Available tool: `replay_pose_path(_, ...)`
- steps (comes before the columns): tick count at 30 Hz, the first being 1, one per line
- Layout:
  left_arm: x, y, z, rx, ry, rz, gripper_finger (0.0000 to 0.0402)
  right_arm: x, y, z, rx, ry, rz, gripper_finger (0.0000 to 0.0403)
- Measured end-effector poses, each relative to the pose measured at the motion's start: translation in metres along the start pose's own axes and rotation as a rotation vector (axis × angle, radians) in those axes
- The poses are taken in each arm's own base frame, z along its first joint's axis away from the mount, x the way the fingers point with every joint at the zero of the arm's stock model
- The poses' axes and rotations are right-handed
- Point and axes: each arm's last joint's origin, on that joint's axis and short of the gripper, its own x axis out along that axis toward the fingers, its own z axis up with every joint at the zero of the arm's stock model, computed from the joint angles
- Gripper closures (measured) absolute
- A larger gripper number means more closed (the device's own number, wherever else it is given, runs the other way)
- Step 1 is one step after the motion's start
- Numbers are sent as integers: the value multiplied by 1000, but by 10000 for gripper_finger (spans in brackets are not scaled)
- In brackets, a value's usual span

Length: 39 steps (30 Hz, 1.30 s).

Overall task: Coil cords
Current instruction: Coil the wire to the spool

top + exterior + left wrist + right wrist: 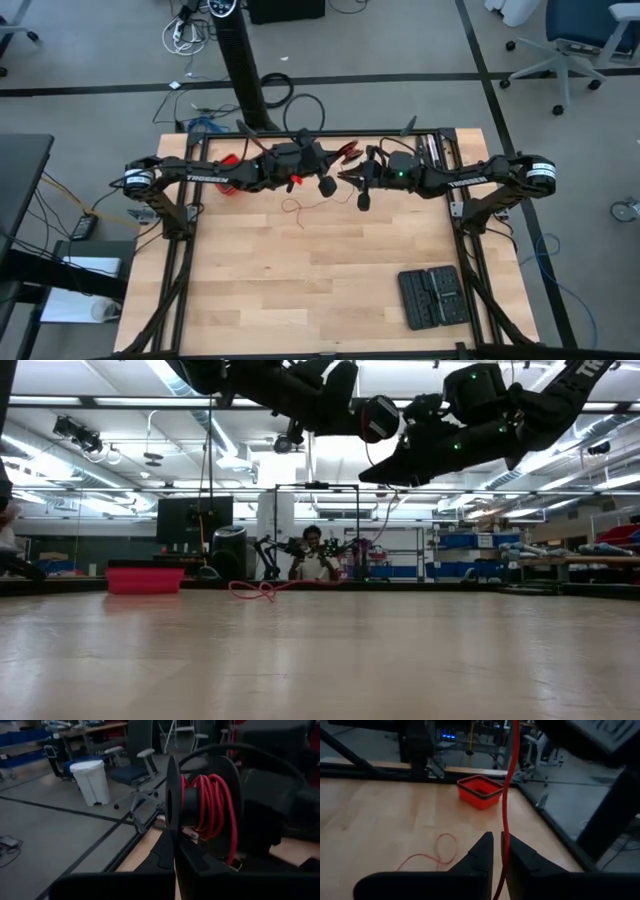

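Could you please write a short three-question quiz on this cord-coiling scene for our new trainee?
1. True or false: the red wire runs between the right gripper's fingers.
2. What is wound on the black spool at the left gripper?
3. Which lies on the table near the right arm's side? A) a black tray B) a white bin C) a chair

Key: 1 true; 2 red wire; 3 A.
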Motion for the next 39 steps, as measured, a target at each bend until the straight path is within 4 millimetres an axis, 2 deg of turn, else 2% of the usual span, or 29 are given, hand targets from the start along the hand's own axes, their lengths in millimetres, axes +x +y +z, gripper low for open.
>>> replay_pose_path(4,-1,0,-1,28,20,-1,401,-2,2,-4,57,2,74,371)
replay_pose_path(13,-2,-3,3,12,-23,-66,401,-11,-1,-19,168,-21,110,362)
replay_pose_path(18,-3,-5,8,12,-74,-141,401,-23,-5,-38,193,-18,110,366)
replay_pose_path(23,-2,-3,7,69,-67,-145,401,-31,-10,-48,240,-23,155,365)
replay_pose_path(32,-2,-3,6,95,-59,-145,401,-31,-11,-48,234,-21,153,356)
replay_pose_path(39,-2,-3,5,97,-46,-146,401,-31,-11,-48,233,-21,150,333)
